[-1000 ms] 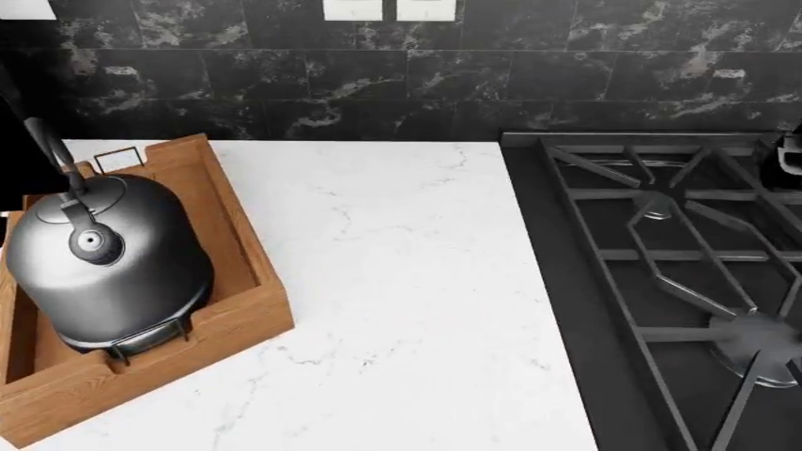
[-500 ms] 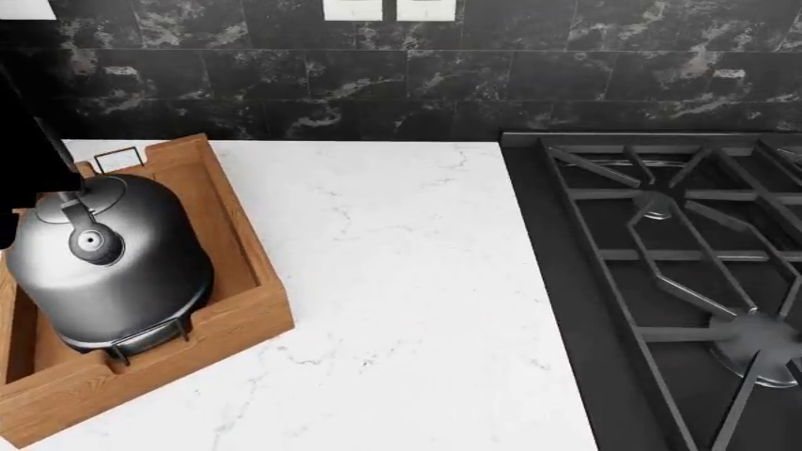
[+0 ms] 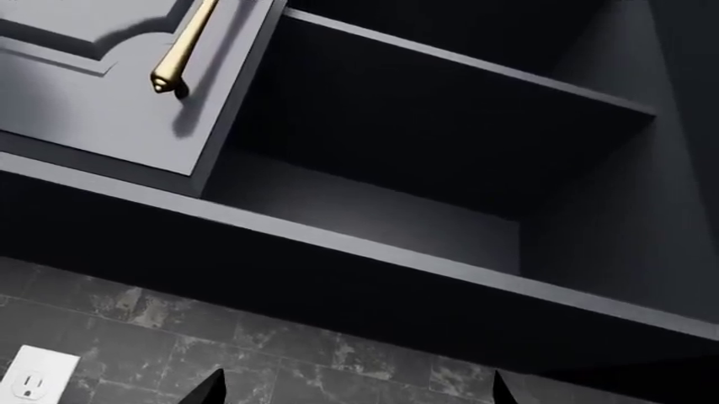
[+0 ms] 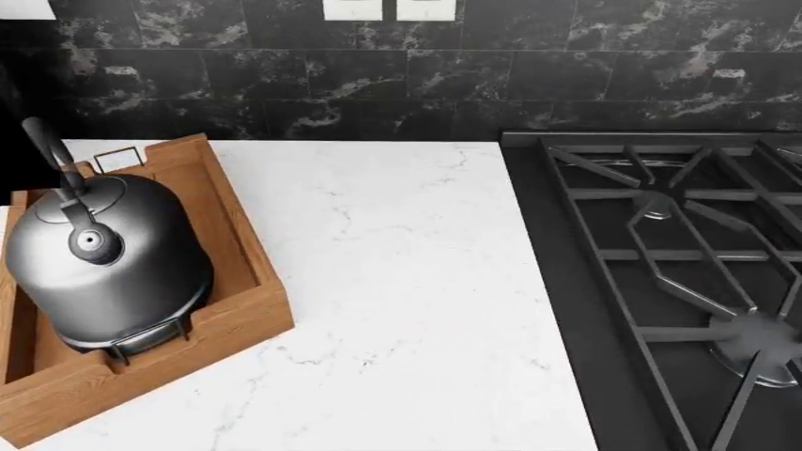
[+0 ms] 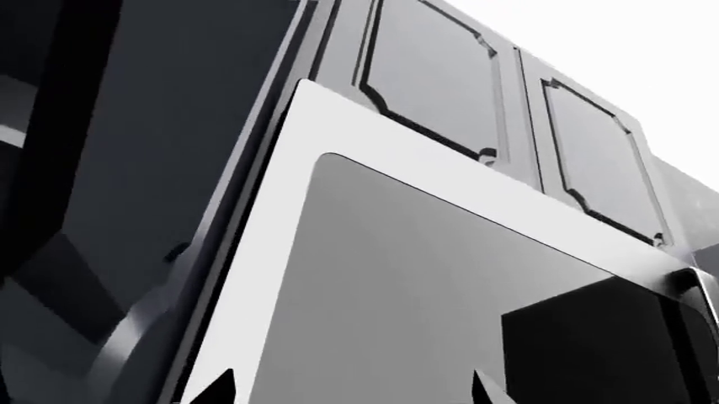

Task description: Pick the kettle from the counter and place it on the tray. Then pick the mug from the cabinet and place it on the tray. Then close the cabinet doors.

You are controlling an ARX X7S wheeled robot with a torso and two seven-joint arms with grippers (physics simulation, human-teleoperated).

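Kettle (image 4: 107, 258) already seated in the tray (image 4: 239, 282); mug not in view.

The mug (a small ceramic, by the task) should be light, stiff, slick and chippable: grip across the body or rim, not the loop. The left end effector (image 3: 354, 389) faces the open cabinet (image 3: 439, 160), tips apart; right end effector (image 5: 348, 389) tips likewise apart. Polished steel dome, plank wood, veined marble counter (image 4: 401, 282).

Shiny metal kettle (image 4: 107, 258), plank-wood tray (image 4: 244, 254), marble-look counter (image 4: 401, 282).
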